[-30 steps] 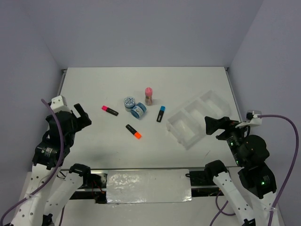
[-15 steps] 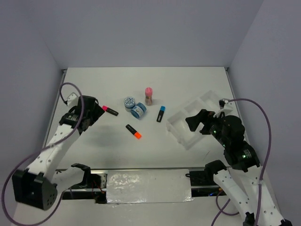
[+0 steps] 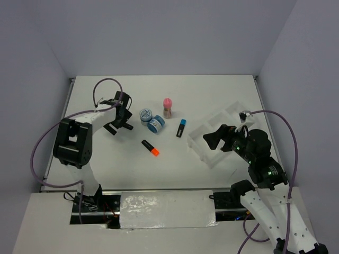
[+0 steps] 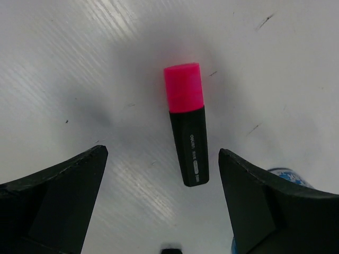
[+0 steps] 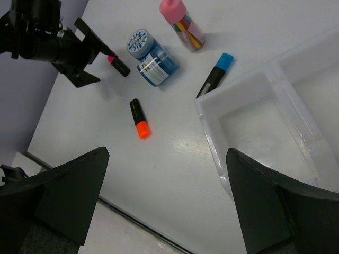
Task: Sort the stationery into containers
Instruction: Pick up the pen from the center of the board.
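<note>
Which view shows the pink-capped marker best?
Left wrist: the pink-capped marker lies whole and large between the fingers of the open left gripper. Right wrist shows it small beside that gripper; in the top external view the gripper mostly hides it.

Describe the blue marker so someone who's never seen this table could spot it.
Find the white three-compartment tray on the table, on its right side. Just beside its left edge lies a short black marker. Its cap is blue; the orange-capped marker and pink-capped marker lie farther left.
</note>
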You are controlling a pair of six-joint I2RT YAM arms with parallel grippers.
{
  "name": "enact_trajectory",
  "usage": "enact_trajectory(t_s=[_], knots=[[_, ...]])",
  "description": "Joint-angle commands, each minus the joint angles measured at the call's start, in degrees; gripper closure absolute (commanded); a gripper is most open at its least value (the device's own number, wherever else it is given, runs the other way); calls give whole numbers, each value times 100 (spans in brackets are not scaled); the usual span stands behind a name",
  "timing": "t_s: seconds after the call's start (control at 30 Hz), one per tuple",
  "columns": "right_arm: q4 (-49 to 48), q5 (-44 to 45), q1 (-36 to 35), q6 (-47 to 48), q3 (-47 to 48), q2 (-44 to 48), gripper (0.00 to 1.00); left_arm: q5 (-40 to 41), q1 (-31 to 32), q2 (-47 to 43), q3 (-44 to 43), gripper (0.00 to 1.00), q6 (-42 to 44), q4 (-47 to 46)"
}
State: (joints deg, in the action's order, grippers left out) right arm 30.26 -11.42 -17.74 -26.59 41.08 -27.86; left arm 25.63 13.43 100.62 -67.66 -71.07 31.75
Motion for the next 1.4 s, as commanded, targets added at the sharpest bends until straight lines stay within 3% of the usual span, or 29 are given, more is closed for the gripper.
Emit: enact_trajectory(t_s=[0.0,0.2,0.43,0.47,0.5,0.67,0.73,0.77,0.8,1.0,1.1,1.17,1.3,1.37], knots=[[-406,-211,-10,198,-82,-88,0,153,28,570,-650,1,-258,182],[-670,-414,-10,180,-328,-150,0,241,45,1267,-1214,5,-285,560],[-811,-378,-10,181,-364,-264,0,180,81,1267,-749,17,-311,385],[-829,-396,-10,163,-364,-273,0,145,81,1311,-679,25,-268,341],[-829,-431,-10,163,-355,-273,0,127,81,1320,-652,50,-337,402],[-715,-317,-10,215,-311,-168,0,91,81,1005,-161,60,-320,218],[-706,-291,-2,207,-311,-106,0,74,81,820,6,78,-268,218],[-714,-299,-19,207,-311,-89,0,65,81,706,94,95,-180,87],[-723,-299,-11,207,-320,-71,0,48,89,574,208,100,-101,-36],[-644,-291,-10,251,-250,-115,0,547,528,-1288,938,100,128,-195],[-452,103,-10,365,-57,-27,0,1215,1614,-2010,807,100,-64,138],[-284,604,-10,461,154,52,0,1243,2012,-2335,719,100,-197,61],[128,1018,-10,602,646,87,0,857,3024,-2556,946,100,-188,-1255],[410,1360,-10,611,927,192,0,603,3401,-2425,1140,100,-170,-2424]])
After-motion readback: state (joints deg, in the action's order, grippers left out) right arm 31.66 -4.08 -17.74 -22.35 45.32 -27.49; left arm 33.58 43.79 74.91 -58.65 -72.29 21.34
